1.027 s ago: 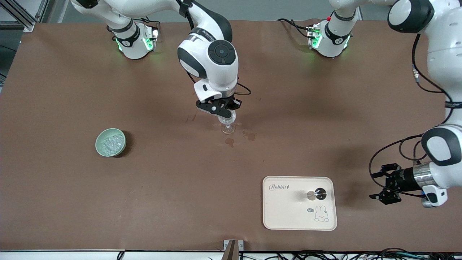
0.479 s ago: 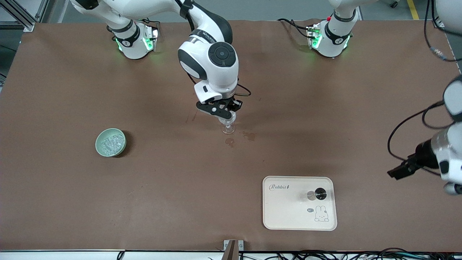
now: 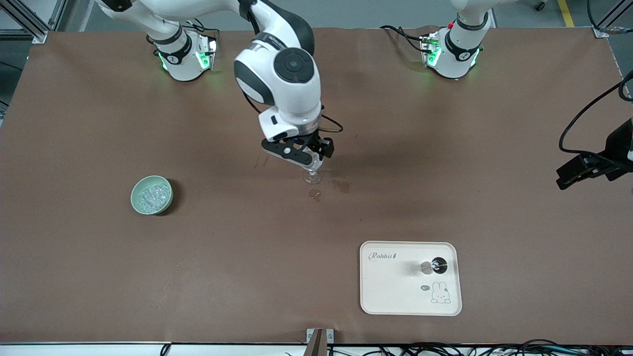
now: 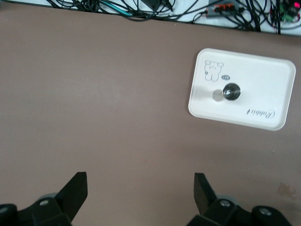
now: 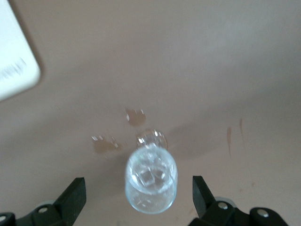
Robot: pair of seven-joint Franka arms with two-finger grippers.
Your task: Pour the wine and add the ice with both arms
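Observation:
A clear stemmed glass (image 3: pixel 312 174) stands mid-table. In the right wrist view the glass (image 5: pixel 151 197) holds a clear ice chunk (image 5: pixel 154 173). My right gripper (image 3: pixel 307 157) hangs open just over the glass. In its own view the right gripper (image 5: pixel 137 184) has a finger on each side of the bowl, clear of it. More ice (image 3: pixel 150 196) lies in a pale green bowl (image 3: pixel 138 189) toward the right arm's end. My left gripper (image 3: pixel 573 173) is open and empty, up in the air at the left arm's end of the table; its own view (image 4: pixel 139 178) shows bare table and the rabbit tray below it.
A cream rabbit tray (image 3: pixel 395 296) lies nearer the camera than the glass, also seen in the left wrist view (image 4: pixel 263 75). It carries a dark round-topped object (image 3: pixel 438 265) with a silver round piece (image 3: pixel 426 267) beside it. Wet stains (image 3: pixel 341 186) mark the cloth by the glass.
The left arm has swung up and away from beside the tray toward the table's edge. The right gripper has lifted slightly over the glass.

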